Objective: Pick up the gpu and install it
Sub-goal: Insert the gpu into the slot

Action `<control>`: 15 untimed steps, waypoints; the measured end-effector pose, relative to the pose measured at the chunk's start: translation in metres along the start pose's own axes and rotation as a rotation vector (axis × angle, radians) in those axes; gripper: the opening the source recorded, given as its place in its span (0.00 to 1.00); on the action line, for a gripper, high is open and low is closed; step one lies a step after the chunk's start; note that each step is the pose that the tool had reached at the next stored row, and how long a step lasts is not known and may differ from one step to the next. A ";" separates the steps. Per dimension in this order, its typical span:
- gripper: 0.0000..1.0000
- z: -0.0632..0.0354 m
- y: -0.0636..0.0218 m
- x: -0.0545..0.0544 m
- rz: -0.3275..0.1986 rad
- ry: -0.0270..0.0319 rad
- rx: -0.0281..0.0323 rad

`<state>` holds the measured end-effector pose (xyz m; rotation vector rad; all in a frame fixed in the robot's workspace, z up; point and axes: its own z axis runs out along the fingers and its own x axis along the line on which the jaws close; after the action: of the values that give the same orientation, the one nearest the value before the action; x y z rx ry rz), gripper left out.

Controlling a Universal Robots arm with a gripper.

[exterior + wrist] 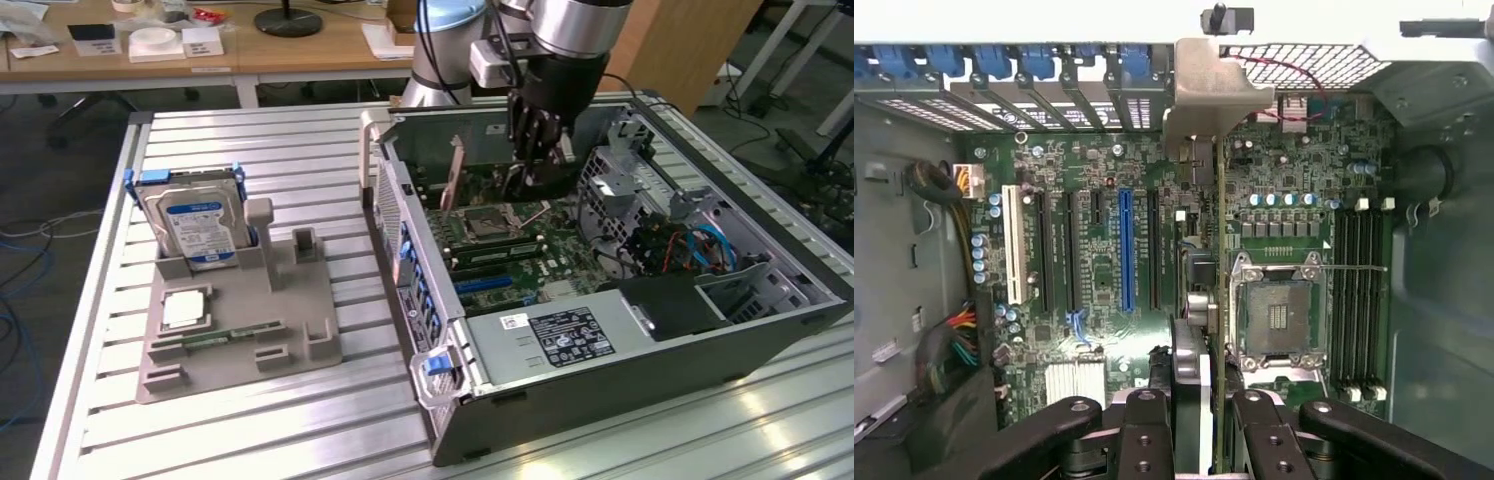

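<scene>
I see my one black gripper [1216, 425] with its jaws clamped on the single thin green gpu card [1220, 300], edge-on, pale bracket end at the rear slots of the one open grey computer case [641, 370]. The card sits above the green motherboard [1104, 300], beside the CPU socket [1279, 315]. One silver hard drive with a blue label [196, 228] stands in the grey holder [234, 340] on the slatted metal desk [267, 440].

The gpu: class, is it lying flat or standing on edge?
On edge: the gpu shows edge-on between the gripper fingers, above the motherboard.
</scene>
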<state>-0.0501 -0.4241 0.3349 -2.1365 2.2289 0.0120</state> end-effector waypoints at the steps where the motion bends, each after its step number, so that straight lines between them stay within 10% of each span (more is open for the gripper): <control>1: 0.28 0.0007 0.0001 0.001 0.000 0.0001 -0.0001; 15: 0.28 0.0126 0.0054 0.009 0.000 0.0001 -0.0001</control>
<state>-0.0554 -0.4323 0.3218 -2.1366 2.2291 0.0120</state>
